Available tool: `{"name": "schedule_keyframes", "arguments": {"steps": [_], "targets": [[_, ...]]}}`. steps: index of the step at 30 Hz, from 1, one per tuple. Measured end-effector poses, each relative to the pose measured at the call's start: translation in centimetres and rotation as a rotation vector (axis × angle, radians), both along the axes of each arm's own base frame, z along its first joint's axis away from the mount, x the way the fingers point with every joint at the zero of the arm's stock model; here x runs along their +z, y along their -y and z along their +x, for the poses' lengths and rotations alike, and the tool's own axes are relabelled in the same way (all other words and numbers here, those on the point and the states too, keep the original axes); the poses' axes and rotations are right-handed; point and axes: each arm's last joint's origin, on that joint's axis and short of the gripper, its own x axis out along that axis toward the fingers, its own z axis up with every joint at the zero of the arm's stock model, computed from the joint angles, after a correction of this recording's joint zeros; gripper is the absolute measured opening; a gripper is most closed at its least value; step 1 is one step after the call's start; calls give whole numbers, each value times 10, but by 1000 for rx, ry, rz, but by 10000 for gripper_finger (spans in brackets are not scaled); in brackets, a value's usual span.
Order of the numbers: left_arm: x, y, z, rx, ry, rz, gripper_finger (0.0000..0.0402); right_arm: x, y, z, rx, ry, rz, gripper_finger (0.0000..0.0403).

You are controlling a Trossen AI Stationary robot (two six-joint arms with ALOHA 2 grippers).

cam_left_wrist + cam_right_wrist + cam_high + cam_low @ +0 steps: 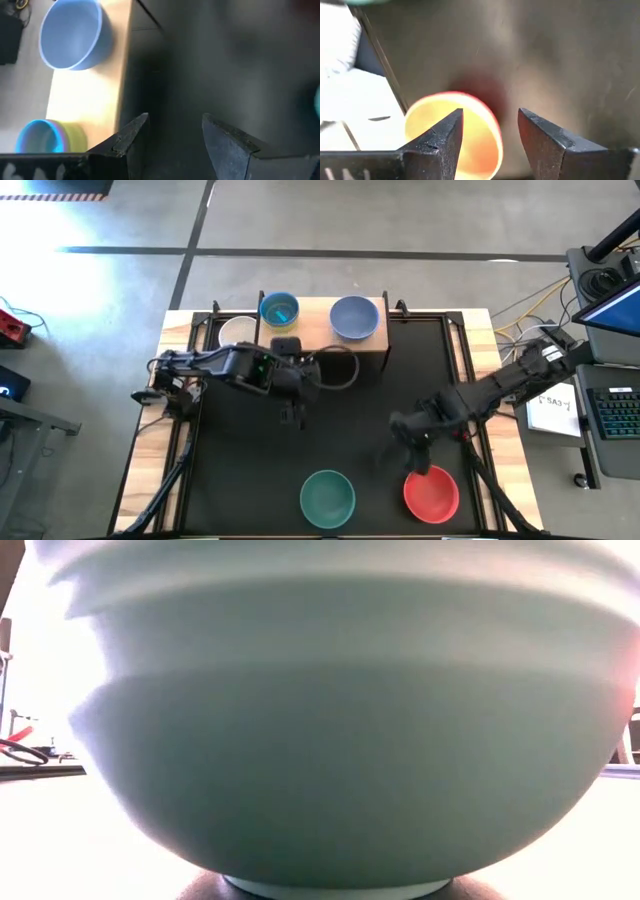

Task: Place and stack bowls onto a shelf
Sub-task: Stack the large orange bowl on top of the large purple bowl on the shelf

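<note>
The wooden shelf (310, 330) stands at the table's far edge. A white bowl (237, 330) sits just left of it, and on the shelf rest a stack of bowls with a blue one on top (279, 310) and a lavender-blue bowl (354, 317); the stack (47, 137) and the lavender-blue bowl (75, 32) also show in the left wrist view. A teal bowl (328, 497) and a red bowl (431, 493) sit on the black table near its front edge. My left gripper (292, 415) is open and empty in front of the shelf. My right gripper (490, 125) is open just over the red bowl's (455, 135) far rim.
The teal bowl (340, 740) fills the low view. Shelf legs and black rails (460, 350) run along the table's sides. A laptop and papers (560, 405) lie to the right of the table. Bare black table top (360, 420) lies between the two arms.
</note>
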Motion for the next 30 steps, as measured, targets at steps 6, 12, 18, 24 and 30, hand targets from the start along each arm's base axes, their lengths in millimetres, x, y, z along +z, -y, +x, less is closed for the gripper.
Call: {"name": "schedule_keyframes", "arguments": {"steps": [6,12,18,24,30], "targets": [[0,29,-6,-25,27,-37,167,-10,-29,-13,-15,-42,-69,178],[0,56,-14,-70,50,-63,167,-24,-49,-16,29,-67,-138,178],[2,70,-19,-81,85,6,167,-42,-62,-14,149,-101,-197,178],[2,70,-19,-103,75,31,167,-57,-64,-11,295,-122,-238,178],[2,70,-19,-116,67,43,167,-69,-63,-14,327,-140,-222,178]]}}
